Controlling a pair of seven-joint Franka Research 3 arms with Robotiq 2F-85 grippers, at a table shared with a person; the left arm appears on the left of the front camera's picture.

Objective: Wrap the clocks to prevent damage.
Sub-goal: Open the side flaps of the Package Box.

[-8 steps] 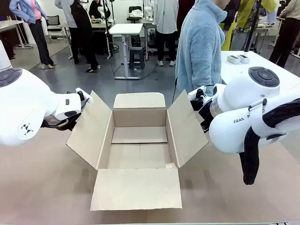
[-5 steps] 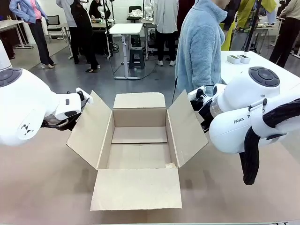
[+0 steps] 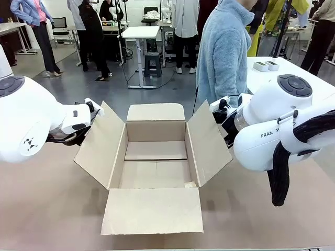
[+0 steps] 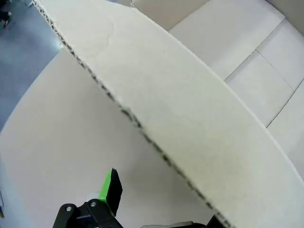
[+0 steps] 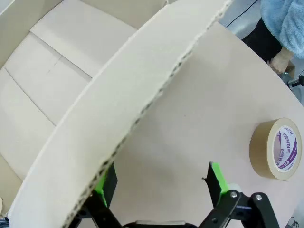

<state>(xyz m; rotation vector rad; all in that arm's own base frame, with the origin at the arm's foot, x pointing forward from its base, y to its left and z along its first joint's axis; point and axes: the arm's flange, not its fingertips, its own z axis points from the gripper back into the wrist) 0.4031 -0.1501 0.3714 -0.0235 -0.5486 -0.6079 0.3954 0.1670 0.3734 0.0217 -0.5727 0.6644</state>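
The clocks are out of view. An open brown cardboard box (image 3: 155, 159) stands mid-table with its flaps spread and nothing inside. My left gripper (image 3: 88, 116) is at the outer edge of the box's left flap (image 4: 180, 118). It is open, and the flap's edge runs between its fingers (image 4: 112, 187) without touching the green pad that shows. My right gripper (image 5: 160, 180) is at the right flap (image 5: 118, 109). It is also open, with the flap's edge crossing over one of its fingers (image 5: 105, 184) and bare table between the pads.
A brown tape roll (image 5: 278, 148) lies on the table beyond the right flap. A person in a light blue fleece (image 3: 225, 49) stands at the far side behind the box. The front flap (image 3: 153, 210) lies flat toward me. A white table (image 3: 282, 70) stands at the right.
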